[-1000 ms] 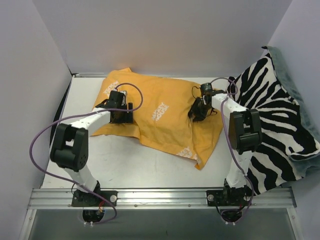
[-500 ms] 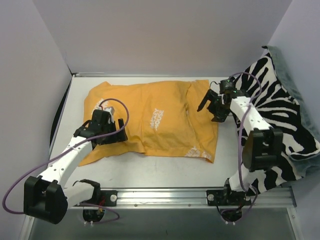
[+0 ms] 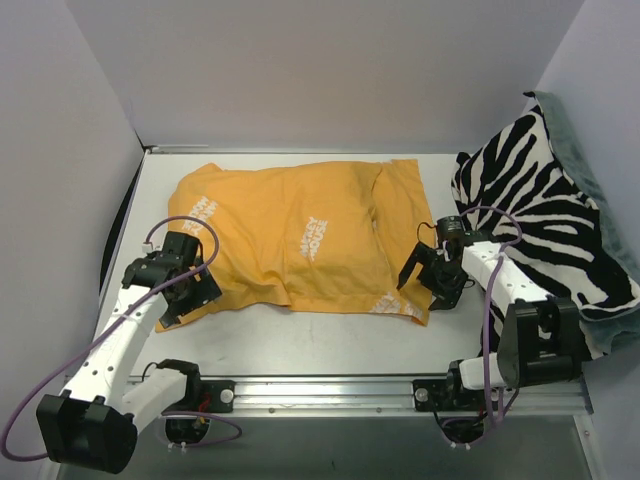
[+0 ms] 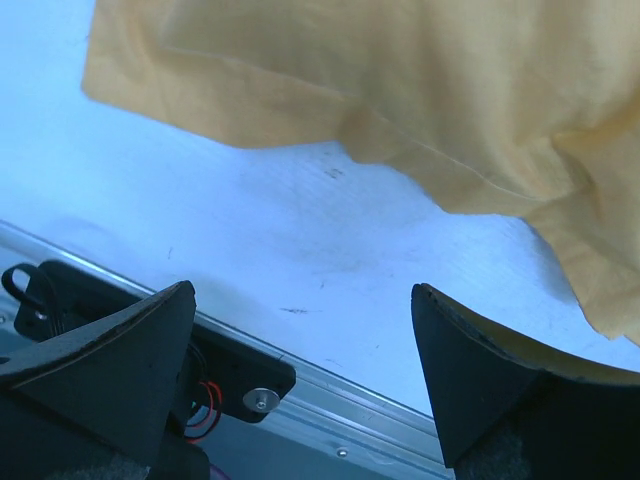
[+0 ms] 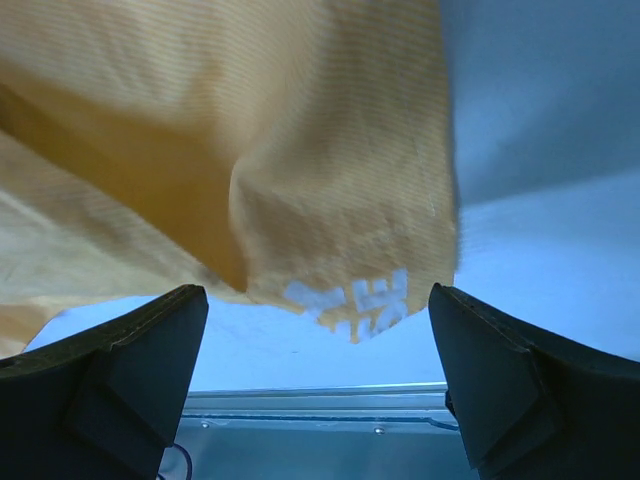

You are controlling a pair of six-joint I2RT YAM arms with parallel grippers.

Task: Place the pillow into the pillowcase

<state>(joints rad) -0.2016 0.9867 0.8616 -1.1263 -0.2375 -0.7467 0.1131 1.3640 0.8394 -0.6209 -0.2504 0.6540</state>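
Note:
The orange pillowcase [image 3: 300, 230] lies spread out on the white table, its white lettering showing. The pillow is hidden from every view. My left gripper [image 3: 190, 293] hovers open at the case's near-left corner. In the left wrist view the pillowcase [image 4: 400, 90] lies just beyond the left gripper [image 4: 300, 335], with only bare table between the fingers [image 4: 480, 380]. My right gripper [image 3: 425, 282] is open at the near-right corner. In the right wrist view the lettered corner of the pillowcase [image 5: 330, 200] sits just beyond the right gripper [image 5: 318, 345], untouched.
A black-and-white zebra-striped fabric [image 3: 545, 230] is heaped along the right wall over a grey-green cloth [image 3: 600, 215]. The aluminium rail [image 3: 320, 392] with both arm bases runs along the near edge. White walls close off the left, back and right.
The crumpled pillowcase now lies spread flat. Both arms have drawn back toward the near edge, off the fabric. The right jaws have opened wide and let go of the case.

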